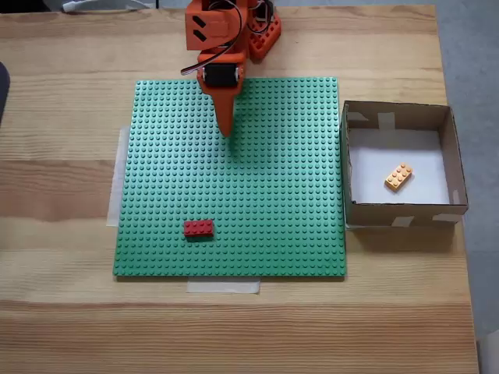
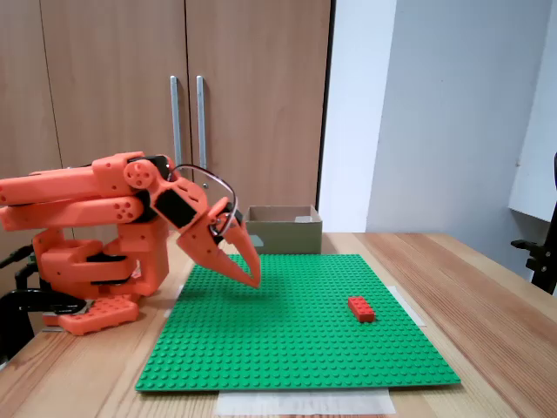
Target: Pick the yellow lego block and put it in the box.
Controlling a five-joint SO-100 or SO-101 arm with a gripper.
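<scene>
Closest to me, in the side-on fixed view, lies the green baseplate (image 2: 296, 326) taped to the wooden table (image 2: 487, 305), with a red brick (image 2: 361, 308) sitting on it, well clear of everything else. Behind it the orange arm (image 2: 96, 205) is folded low over its base, and its gripper (image 2: 252, 277) points down at the plate with the fingers drawn together and nothing between them, the tips hanging just above the studs.

Farther back stands the box (image 2: 283, 228). From this side I see just its cardboard wall, so what is inside is hidden. From above, though, the box (image 1: 348, 167) is open to me and the yellow lego block (image 1: 398, 176) lies flat on its white floor, slightly askew, apart from the walls.

To my eye the job looks done: block in the box, gripper (image 1: 227, 131) empty and away from it. Nothing seems left but for the arm to rest. Its base is cut off at the top edge from above.
</scene>
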